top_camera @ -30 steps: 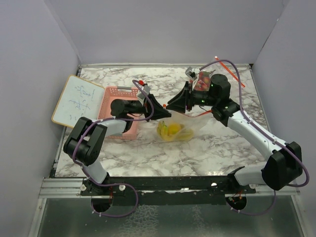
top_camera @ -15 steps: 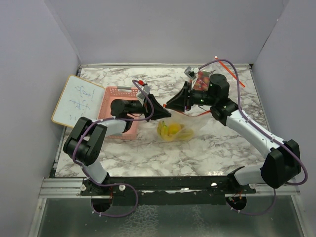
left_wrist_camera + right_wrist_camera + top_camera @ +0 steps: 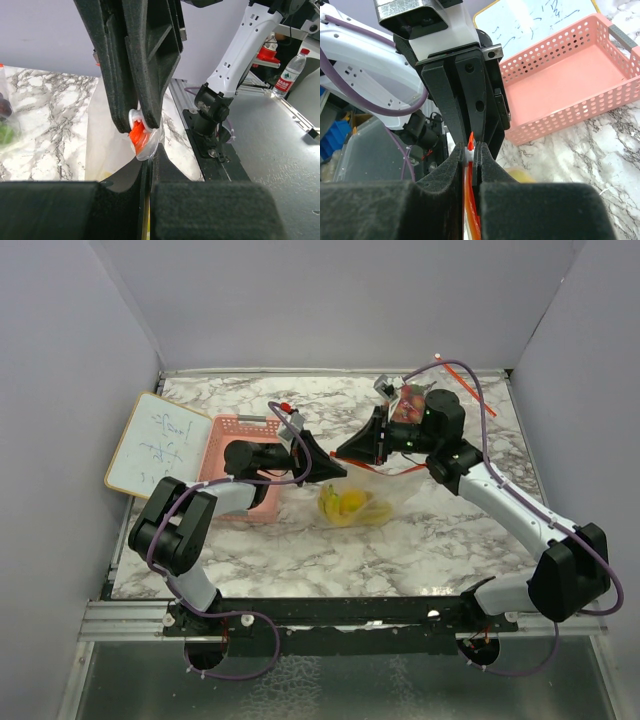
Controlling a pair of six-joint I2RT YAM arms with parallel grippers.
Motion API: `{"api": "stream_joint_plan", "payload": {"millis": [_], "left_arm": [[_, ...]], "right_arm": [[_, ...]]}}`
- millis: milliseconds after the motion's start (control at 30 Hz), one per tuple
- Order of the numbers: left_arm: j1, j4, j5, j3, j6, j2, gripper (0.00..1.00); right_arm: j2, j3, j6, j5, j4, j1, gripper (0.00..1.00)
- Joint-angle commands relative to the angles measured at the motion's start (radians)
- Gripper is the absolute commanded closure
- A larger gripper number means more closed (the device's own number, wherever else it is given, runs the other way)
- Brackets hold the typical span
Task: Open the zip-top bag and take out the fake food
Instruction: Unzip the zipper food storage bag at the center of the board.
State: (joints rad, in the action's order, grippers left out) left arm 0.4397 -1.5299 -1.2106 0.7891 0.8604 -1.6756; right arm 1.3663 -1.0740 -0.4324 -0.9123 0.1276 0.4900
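Where the two arms meet over the middle of the table point(image 3: 300, 560), I see the bag point(image 3: 392, 490) with its lower part lying on the marble and its mouth lifted up between them. The fake food point(image 3: 352, 506), yellow banana and lemon shapes, sits in a clump inside the bag at its near left end. The basket point(image 3: 245, 425), pink and slotted, stands to the left on the table, and the left arm point(image 3: 250, 458) lies across it, so I can make out only its back and side walls from above. A whiteboard point(image 3: 155, 443) with handwriting leans just left of the basket. Toward the back, behind the right wrist, there is a second bundle point(image 3: 408, 400) of clear plastic with red pieces in it; I cannot tell more about it. The left gripper point(image 3: 335, 468) is closed tight on the bag's top edge. The right gripper point(image 3: 346, 453) faces it nose to nose, and its jaws are pressed together on the orange zip strip point(image 3: 139, 136), which bulges out between its fingers in the left wrist view. In the right wrist view that strip runs down between the pads point(image 3: 492, 190). The yellow food lies just below and nearer to me than both grippers, touching neither.
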Motion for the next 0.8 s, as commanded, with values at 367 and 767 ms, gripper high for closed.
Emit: {"api": "stream_joint_plan", "payload": {"millis": [367, 767], "left_arm": [[-0.105, 0.299, 0.238, 0.036, -0.144, 0.058, 1.0], [-0.16, 0.755, 0.531, 0.115, -0.313, 0.143, 1.0]], "right_arm": [[-0.15, 0.028, 0.189, 0.186, -0.216, 0.005, 0.98], [-0.369, 0.086, 0.273, 0.412, -0.446, 0.005, 0.98]]}}
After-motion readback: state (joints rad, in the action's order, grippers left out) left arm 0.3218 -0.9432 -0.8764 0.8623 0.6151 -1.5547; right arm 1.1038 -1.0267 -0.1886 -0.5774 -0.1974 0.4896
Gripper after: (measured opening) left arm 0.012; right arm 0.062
